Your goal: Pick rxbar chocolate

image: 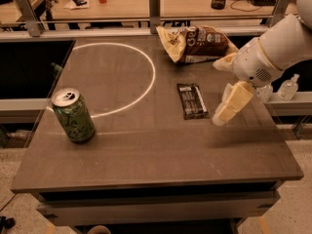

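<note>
The rxbar chocolate (192,101) is a small flat bar in a black wrapper with white lettering. It lies flat on the dark table (146,155), right of the middle. My gripper (220,116) hangs from the white arm (273,52) that comes in from the right. It points down and to the left, just right of the bar's near end and a little above the table. It holds nothing that I can see.
A green can (74,115) stands upright at the table's left. A cream-and-brown chip bag (195,44) lies at the back right. A white circle line (146,82) is drawn on the tabletop. A metal rail (122,31) runs behind the table.
</note>
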